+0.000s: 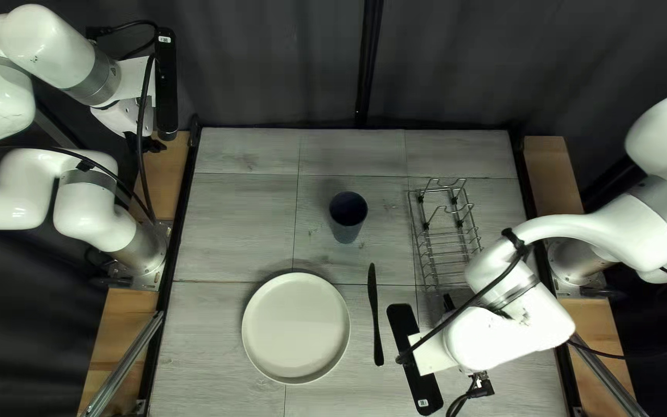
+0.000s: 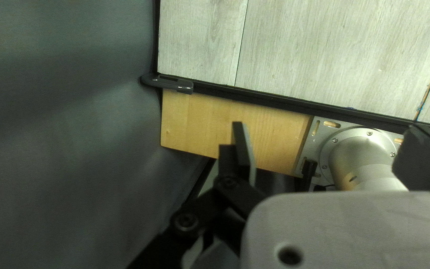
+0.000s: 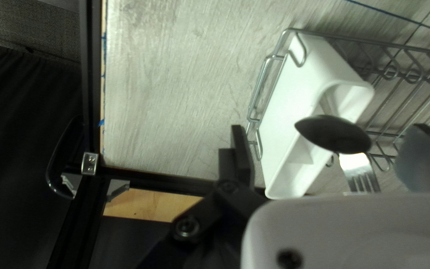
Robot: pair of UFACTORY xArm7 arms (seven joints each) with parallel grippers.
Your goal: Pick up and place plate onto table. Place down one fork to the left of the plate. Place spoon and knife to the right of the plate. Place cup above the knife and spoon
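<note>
Okay, plate (image 1: 296, 327) is lying flat on table (image 1: 225, 232), with knife (image 1: 374, 314) resting just right of it. Cup (image 1: 347, 216) is standing beyond the plate, a bit to its right. Rack (image 3: 374, 42) is sitting farther right of the plate, carrying the white holder (image 3: 287, 129); spoon (image 3: 344, 137) and fork (image 3: 366, 180) are both poking up there, so neither is lying beside the plate.

I'm hovering the right gripper (image 3: 328, 139) over the holder, right of the plate, its fingers spread and gripping nothing; the spoon's bowl is showing between them, no contact visible. I'm parking the left gripper (image 2: 324, 137) well off the plate's far left, fingers apart, also empty.

Spoon is looking like the next pick, I'm judging. I'm expecting it to be light, stiff and not fragile, but slick: the curved bowl is likely to roll or slip, so I'm favouring the neck just below it. Fork is crowding close, so a careless closing is risking both coming out. Lifting straight up is seeming best, then laying the spoon right of the plate, by the knife. Fork is needing the plate's left.
</note>
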